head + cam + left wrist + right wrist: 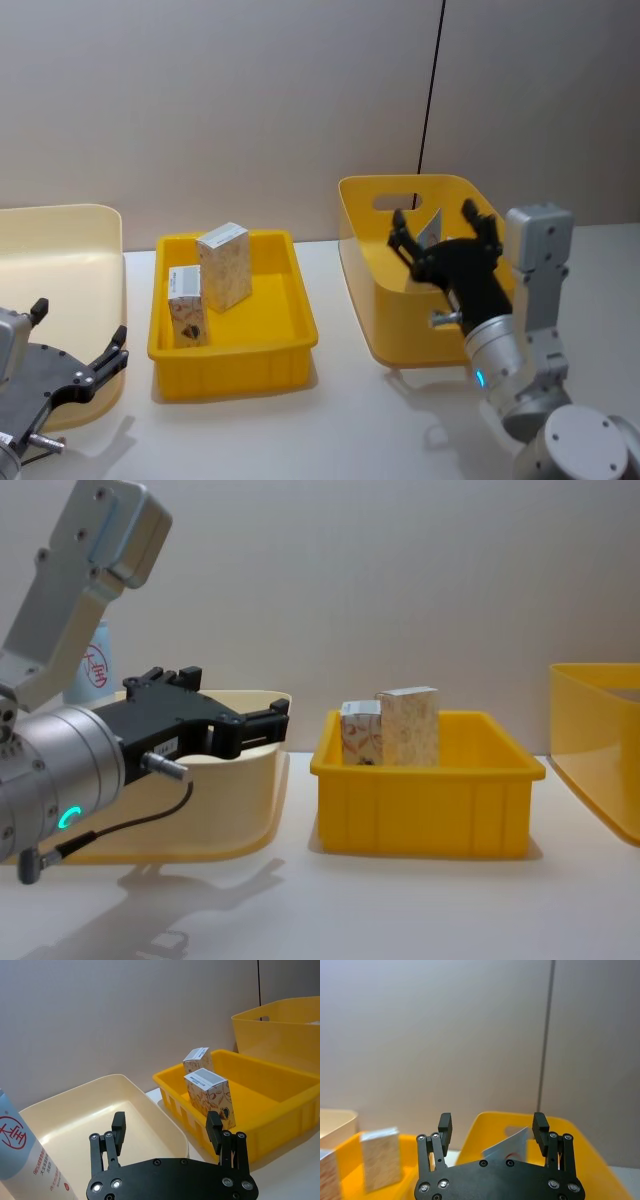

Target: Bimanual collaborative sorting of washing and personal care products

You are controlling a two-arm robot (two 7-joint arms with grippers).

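Note:
Two marbled-pattern cartons (222, 265) (186, 305) stand upright in the low yellow tray (290, 345); the left wrist view shows them too (209, 1094) (197, 1060). A pale-blue squeeze tube (22, 1157) with small print and a red mark stands at the cream tub's (60, 240) near left, partly behind the arm in the chest view (95, 668). My left gripper (80, 335) (166, 1129) hangs open and empty over that tub's front rim. My right gripper (437, 218) (492, 1125) is open above the tall yellow tub (370, 300). A pale flat pack (430, 232) (509, 1146) leans inside that tub.
The three containers stand in a row on the white table: cream tub on the left, yellow tray (430, 790) in the middle, tall yellow tub (600, 765) on the right. A grey wall with a dark vertical seam (432, 90) is close behind. Bare table lies in front of the containers.

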